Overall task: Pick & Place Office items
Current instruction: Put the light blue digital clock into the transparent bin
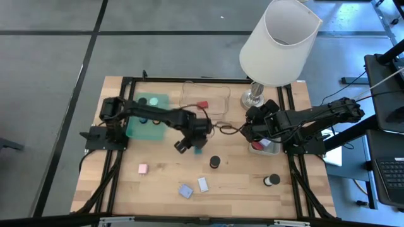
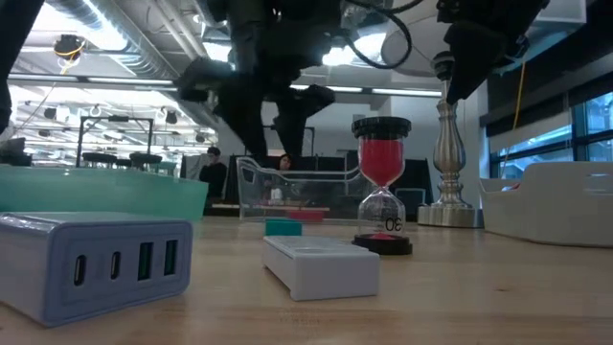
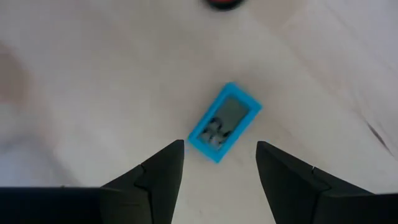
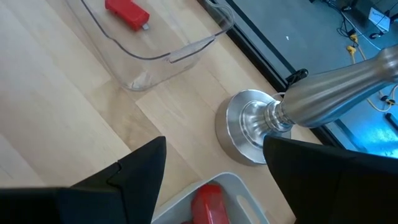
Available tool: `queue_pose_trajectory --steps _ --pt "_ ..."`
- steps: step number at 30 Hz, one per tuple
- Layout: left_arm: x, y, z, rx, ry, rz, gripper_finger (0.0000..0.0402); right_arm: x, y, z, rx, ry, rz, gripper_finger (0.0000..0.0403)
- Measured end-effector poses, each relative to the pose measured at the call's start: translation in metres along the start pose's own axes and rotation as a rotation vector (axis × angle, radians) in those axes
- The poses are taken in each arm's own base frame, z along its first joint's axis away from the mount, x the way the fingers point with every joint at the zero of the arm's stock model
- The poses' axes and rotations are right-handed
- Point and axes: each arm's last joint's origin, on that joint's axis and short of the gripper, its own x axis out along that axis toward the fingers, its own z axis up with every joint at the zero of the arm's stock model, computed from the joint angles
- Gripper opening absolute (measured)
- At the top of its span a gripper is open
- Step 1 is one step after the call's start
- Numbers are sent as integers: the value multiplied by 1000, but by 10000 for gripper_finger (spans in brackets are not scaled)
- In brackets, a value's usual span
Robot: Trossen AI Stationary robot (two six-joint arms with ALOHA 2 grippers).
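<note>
Left gripper [image 3: 217, 163] spread above the blue clock [image 3: 224, 122], near the clear tray [image 1: 205, 98]; right gripper [image 4: 214, 155] spread beside it.

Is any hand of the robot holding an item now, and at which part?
Nothing is held. The left hand is open above the blue item; the right hand is open too.

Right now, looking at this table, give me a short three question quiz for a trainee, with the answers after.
1. True or false: the left gripper is open above the blue timer.
2. What lies in the clear tray? A) a red piece B) a black disc C) nothing
3. Fill in: the right gripper hovers beside the lamp's ____ base.

Key: 1 true; 2 A, the red piece; 3 metal.
</note>
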Motion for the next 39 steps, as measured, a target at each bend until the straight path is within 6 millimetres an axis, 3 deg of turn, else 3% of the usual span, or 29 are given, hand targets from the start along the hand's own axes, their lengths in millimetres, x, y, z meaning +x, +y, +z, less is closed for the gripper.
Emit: queue_pose_trajectory --steps 6,12,25,34,39 --pt "24 -15 14 139 22 -57 198 0 2 1 18 -11 13 274" --pt "46 -14 16 208 25 -64 198 0 2 2 25 -13 19 274" --pt "50 2 6 267 -50 -90 198 0 2 2 28 -12 24 274" --pt "52 3 6 303 -85 -108 198 0 3 3 38 -20 32 274" --pt "64 -2 -1 320 -53 -147 198 0 4 4 44 -23 36 274"
